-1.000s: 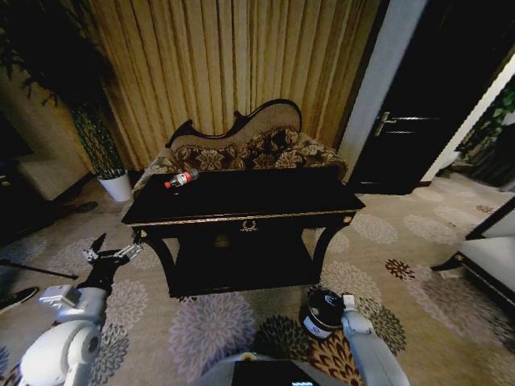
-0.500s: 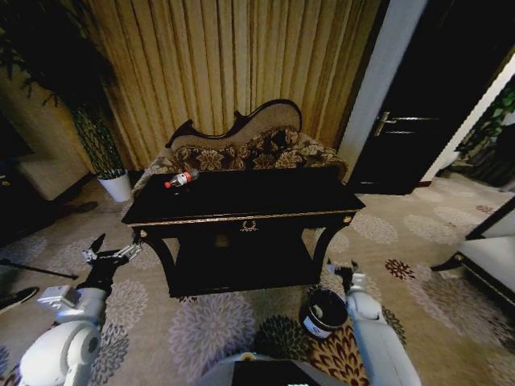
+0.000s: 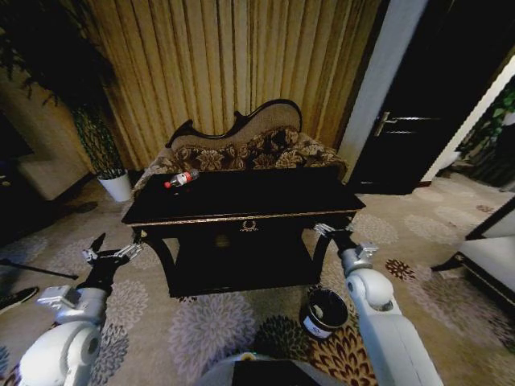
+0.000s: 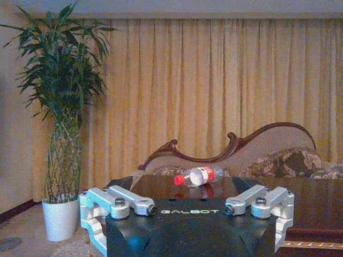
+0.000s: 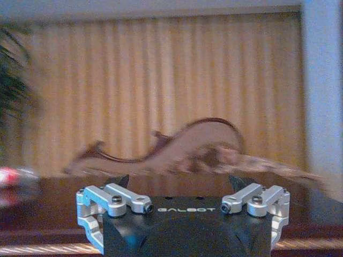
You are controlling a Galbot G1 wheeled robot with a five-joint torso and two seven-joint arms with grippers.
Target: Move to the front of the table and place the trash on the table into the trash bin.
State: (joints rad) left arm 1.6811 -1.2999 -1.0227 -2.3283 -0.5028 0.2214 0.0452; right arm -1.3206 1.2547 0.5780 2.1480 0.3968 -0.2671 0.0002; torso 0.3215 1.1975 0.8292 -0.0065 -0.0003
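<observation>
One bottle (image 3: 182,178) left lying on the table's (image 3: 241,211) far-left corner, bin (image 3: 323,313) waiting near-right on the floor, left gripper (image 3: 107,255) spread wide, right gripper (image 3: 329,232) empty and open too.

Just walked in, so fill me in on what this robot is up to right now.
The robot faces the table, where a plastic bottle lies on its side near the far left corner. Nothing is held. The left gripper is open, low beside the table's left end. The right gripper is up by the table's front right corner, also open. The trash bin stands on the carpet below the right arm.
</observation>
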